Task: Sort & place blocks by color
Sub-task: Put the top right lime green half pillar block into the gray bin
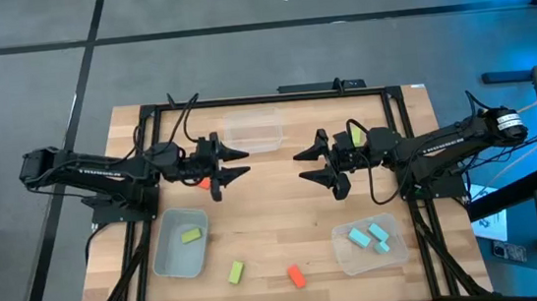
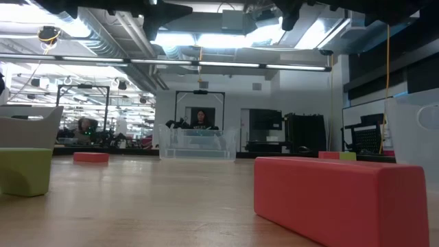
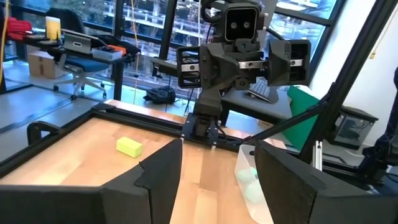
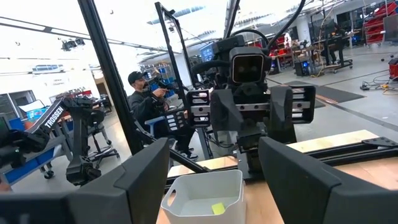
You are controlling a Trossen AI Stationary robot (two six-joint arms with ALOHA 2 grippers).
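Blocks lie on the wooden surface point(image 1: 284, 208): three cyan blocks point(image 1: 371, 236) inside the clear bin point(image 1: 350, 253), an orange-red block point(image 1: 296, 276) left of that bin. Left pincer point(image 1: 237, 163) and right pincer point(image 1: 306, 164) hover open. The right wrist view shows a seated person point(image 4: 144, 102).

A light wooden table point(image 1: 275, 219) with a black frame along its edges carries everything. Three plastic bins rest on it: an empty bin point(image 1: 253, 132) at the far edge near the middle, a left bin point(image 1: 180, 244) holding one yellow-green block point(image 1: 191, 236), and a right bin point(image 1: 368, 243) holding three light blue blocks point(image 1: 371, 235). Lying loose on the wood are a yellow-green block point(image 1: 236, 271) and an orange-red block point(image 1: 296, 276) near the front edge between the two front bins, another orange-red block point(image 1: 207, 184) left of centre, and a yellow-green block point(image 1: 357, 137) right of centre toward the far side.
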